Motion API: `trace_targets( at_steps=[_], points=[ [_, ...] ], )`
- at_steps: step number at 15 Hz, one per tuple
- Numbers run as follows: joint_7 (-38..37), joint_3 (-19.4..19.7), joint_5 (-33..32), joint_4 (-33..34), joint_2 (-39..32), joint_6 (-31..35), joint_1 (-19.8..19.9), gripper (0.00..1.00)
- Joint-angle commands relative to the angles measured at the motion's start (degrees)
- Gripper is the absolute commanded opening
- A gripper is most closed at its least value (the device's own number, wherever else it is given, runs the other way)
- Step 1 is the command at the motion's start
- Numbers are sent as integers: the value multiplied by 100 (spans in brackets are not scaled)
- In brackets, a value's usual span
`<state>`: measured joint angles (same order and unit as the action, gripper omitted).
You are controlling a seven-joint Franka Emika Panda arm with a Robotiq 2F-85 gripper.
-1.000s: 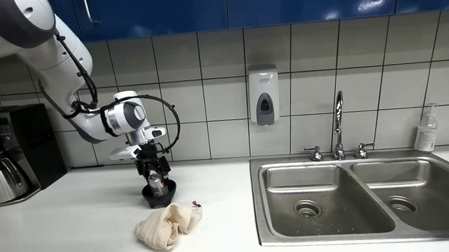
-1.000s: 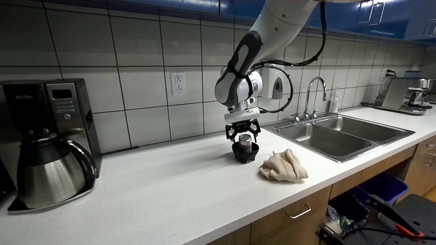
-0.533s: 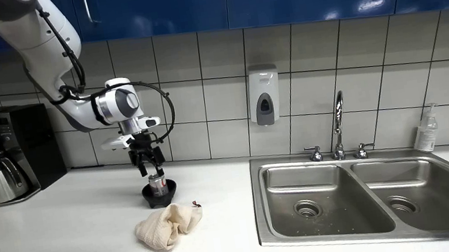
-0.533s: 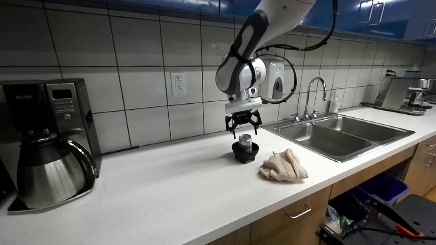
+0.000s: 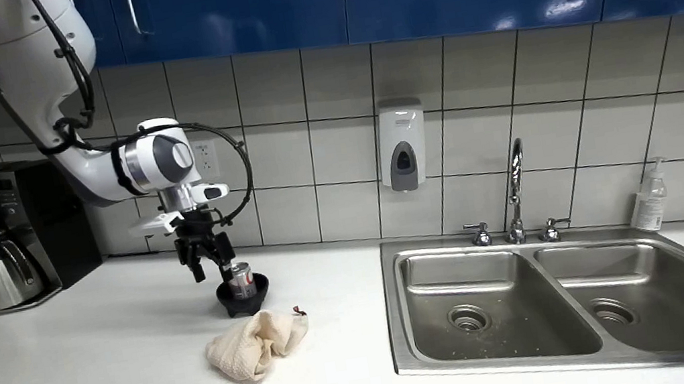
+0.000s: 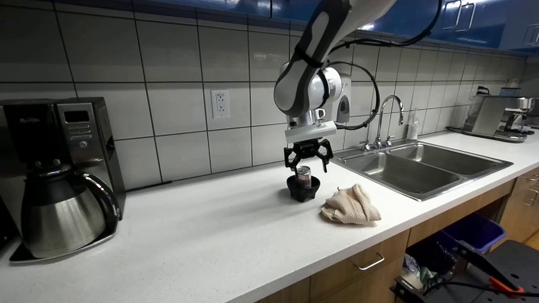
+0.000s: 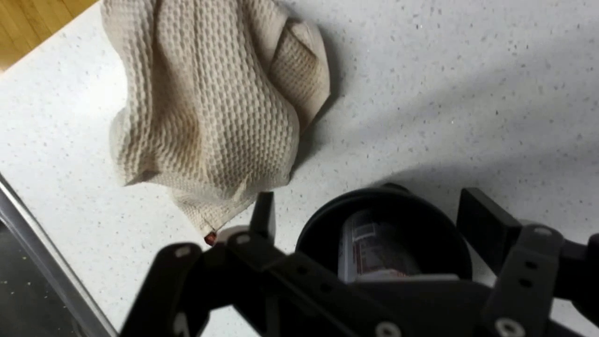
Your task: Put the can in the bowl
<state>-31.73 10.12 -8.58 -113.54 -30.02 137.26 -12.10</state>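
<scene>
A small silver can [image 5: 243, 281] with a printed label stands roughly upright inside a small black bowl [image 5: 244, 307] on the counter. Both also show in an exterior view, the can [image 6: 303, 176] rising above the rim of the bowl [image 6: 302, 195]. My gripper [image 5: 213, 273] is open and empty, just above and beside the can [image 6: 309, 170]. One finger overlaps the can's top edge in both exterior views; I cannot tell if it touches. In the wrist view the fingers [image 7: 374, 220] are wide apart, with the bowl [image 7: 437, 234] and can [image 7: 369, 248] between them; the can's top is hidden.
A crumpled beige cloth [image 6: 351, 206] lies close to the bowl. A coffee maker [image 6: 84, 134] with a steel carafe [image 6: 63, 214] stands on the counter. A double sink [image 5: 495, 311] with a faucet [image 5: 515, 193] is set in it. A tiled wall [image 5: 279, 154] runs behind.
My open gripper was lower, around the can, one second ago. It rose above the can, then shifted sideways. The can and bowl stayed in place.
</scene>
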Motion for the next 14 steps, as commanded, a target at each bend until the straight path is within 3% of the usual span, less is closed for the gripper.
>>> trace_targets(
  at_steps=[1,9,10,11,14],
  points=[
    [-325,36,-360,-967,601,481,-167,100],
    [-750,76,-938,-2372,1433,1443,-234,100],
    [-750,68,-992,-2469,1511,1429,-232,100],
    [-575,-51,-817,-2050,1107,1302,-116,100],
    [-590,-75,-868,-2277,1300,1334,-91,100]
  ],
)
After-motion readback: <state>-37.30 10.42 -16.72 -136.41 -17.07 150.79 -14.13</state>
